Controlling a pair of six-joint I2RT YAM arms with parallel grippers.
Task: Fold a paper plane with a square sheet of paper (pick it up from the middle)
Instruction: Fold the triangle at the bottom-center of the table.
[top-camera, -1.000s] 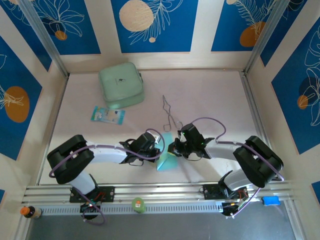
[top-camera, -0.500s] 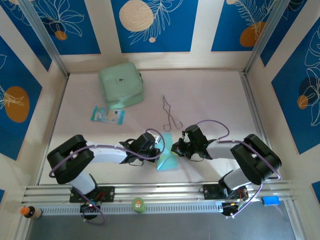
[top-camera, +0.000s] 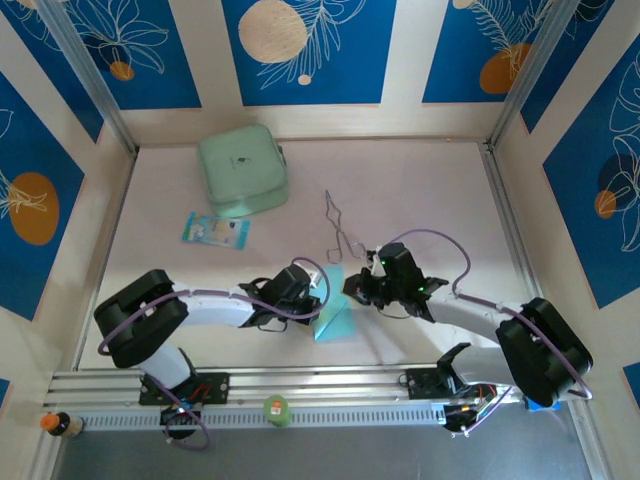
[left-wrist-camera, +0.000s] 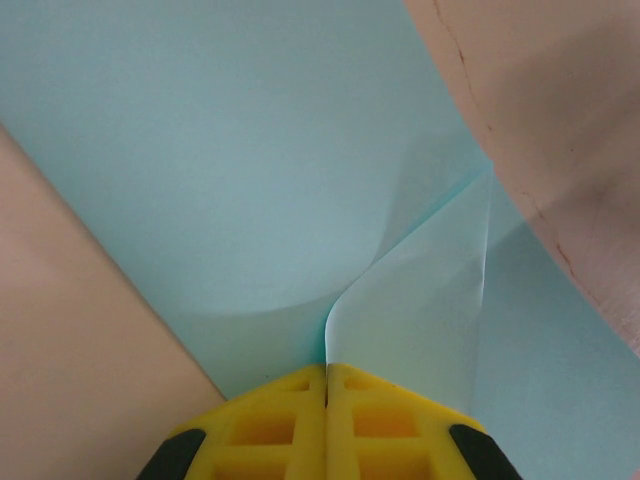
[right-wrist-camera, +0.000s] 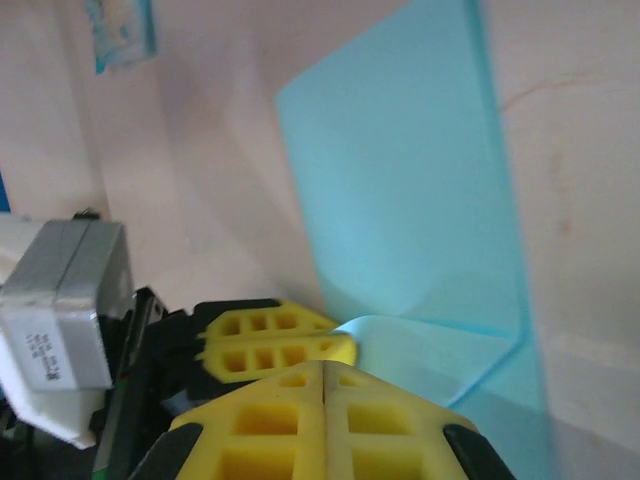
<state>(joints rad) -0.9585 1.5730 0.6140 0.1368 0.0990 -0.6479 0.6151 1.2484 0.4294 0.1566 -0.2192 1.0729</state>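
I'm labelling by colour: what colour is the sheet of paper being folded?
The sheet of paper is plain light cyan, best seen in the left wrist view.

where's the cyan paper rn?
Top view: the paper is at the front-centre of the table, between the left gripper and the right gripper, just nearer than the tongs. The left gripper is shut on its edge.

sheet of paper (left-wrist-camera: 230, 150): thin, matt | table (right-wrist-camera: 580, 200): smooth, matt | tongs (top-camera: 338, 222): metal
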